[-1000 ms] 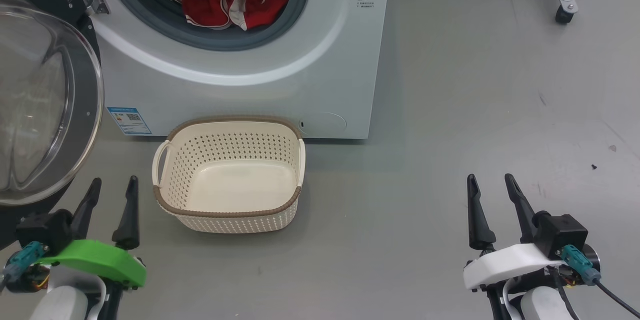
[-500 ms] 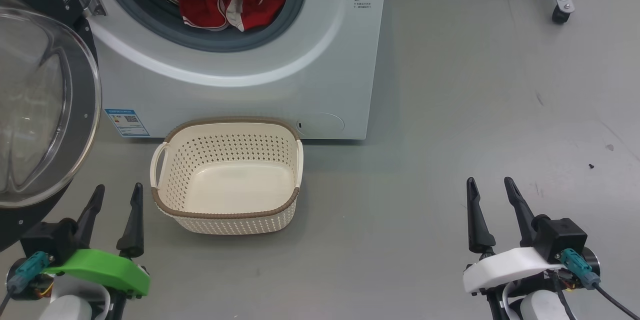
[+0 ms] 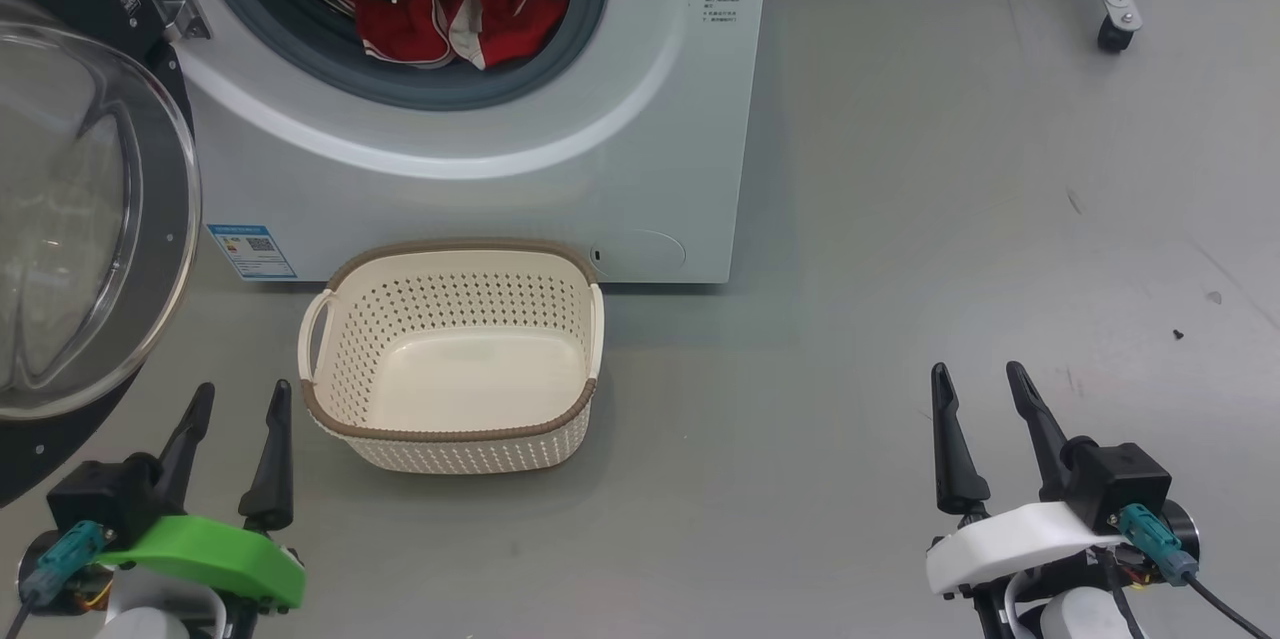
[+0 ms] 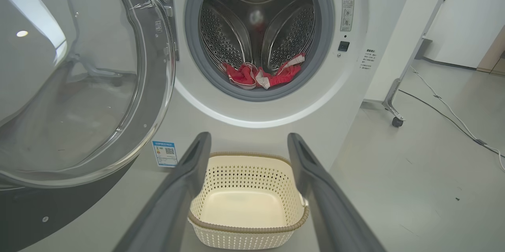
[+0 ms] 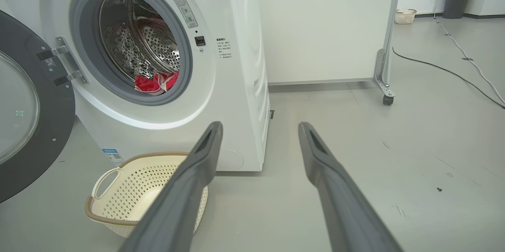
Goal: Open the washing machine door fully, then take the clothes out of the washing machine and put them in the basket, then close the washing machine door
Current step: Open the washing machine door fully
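Left hand (image 3: 245, 387) has drawn back from the washing machine door (image 3: 90, 219). The head camera has also nudged, so the whole scene sits slightly shifted.

Both hands are released, fingers spread, grasping nothing. The right hand (image 3: 975, 368) is parked well off on the basket's far side from the left hand. The door stands swung wide, just ahead and outboard of the left hand, so opening looks done. The clothes (image 3: 455, 14) lie at the drum's front lip in the washing machine (image 3: 480, 189), ahead of and above the left hand and well apart from both hands. The basket (image 3: 450, 247) sits empty on the floor under the drum mouth, near the left hand's inner finger, probably so the drop is short. Likely next step: reach in for the clothes.
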Available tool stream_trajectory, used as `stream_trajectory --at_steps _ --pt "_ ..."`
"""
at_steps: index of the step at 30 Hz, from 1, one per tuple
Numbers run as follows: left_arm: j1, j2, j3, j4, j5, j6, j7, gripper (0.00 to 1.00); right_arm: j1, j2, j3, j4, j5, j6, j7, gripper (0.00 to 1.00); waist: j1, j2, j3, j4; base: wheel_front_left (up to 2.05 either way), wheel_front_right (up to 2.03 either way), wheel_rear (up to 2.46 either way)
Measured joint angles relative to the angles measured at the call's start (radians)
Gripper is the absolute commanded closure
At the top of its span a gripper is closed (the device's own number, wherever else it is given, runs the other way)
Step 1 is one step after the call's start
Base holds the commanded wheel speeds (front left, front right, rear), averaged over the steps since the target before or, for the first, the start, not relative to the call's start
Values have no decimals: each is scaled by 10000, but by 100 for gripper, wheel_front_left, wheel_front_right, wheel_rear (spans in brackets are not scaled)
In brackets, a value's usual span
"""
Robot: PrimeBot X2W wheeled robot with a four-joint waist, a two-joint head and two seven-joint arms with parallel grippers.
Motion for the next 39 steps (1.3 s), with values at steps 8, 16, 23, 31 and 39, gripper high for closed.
stream_trajectory --at_steps 8,16,23,31,39 --pt "137 -50 42 -98 69 10 0 0 35 2 -6 -21 -12 2 0 0 0 -1 -9 -22 0 0 0" --pt "152 -82 94 -234 69 10 0 0 40 2 -29 -63 -12 15 0 0 0 0 34 -29 0 0 0" --pt "251 -182 113 -261 -21 8 0 0 44 6 -35 -73 -12 42 0 0 0 0 69 -34 0 0 0" --pt "347 -347 105 -305 -495 -23 4 0 44 8 -36 -94 -12 42 0 0 0 0 100 -45 2 -2 0" --pt "348 -320 67 -414 -571 -105 4 0 44 15 -52 -94 -12 42 0 0 0 0 101 -35 28 -28 0"
